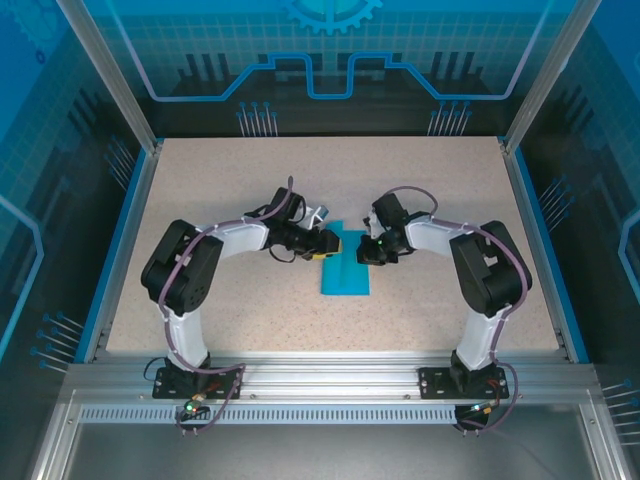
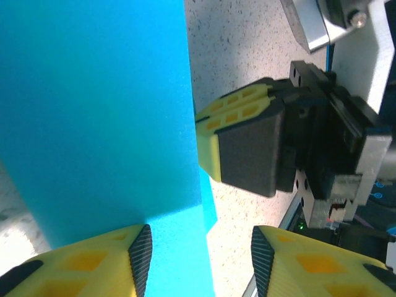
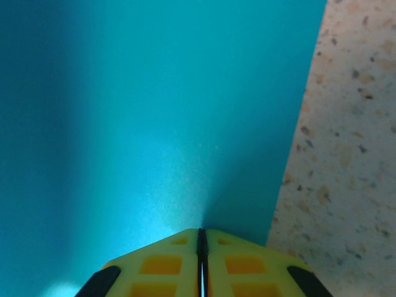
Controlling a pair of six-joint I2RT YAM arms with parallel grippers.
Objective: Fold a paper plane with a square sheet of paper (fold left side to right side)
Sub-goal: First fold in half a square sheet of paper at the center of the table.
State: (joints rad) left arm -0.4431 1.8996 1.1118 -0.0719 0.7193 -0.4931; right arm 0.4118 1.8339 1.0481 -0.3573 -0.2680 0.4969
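Observation:
The square sheet of paper (image 1: 346, 272) lies mid-table as a narrow teal rectangle, one layer doubled over another. In the left wrist view the upper layer of the sheet (image 2: 93, 111) ends in a straight edge, with a lower layer showing beyond it. My left gripper (image 1: 328, 246) hovers at the sheet's far left part; its jaws (image 2: 201, 257) stand open astride that edge, gripping nothing. My right gripper (image 1: 366, 250) meets the sheet from the right. Its yellow fingers (image 2: 232, 108) touch the paper's edge, and its jaws (image 3: 200, 234) are shut, with the sheet (image 3: 154, 111) rising to their tip.
The speckled beige table (image 1: 250, 180) has a blue rim (image 1: 125, 235) at left and right and an aluminium rail (image 1: 330, 385) along the near edge. Transparent blue walls (image 1: 330, 50) enclose the back and sides. Both arms' elbows (image 1: 180, 265) bend outwards from the sheet.

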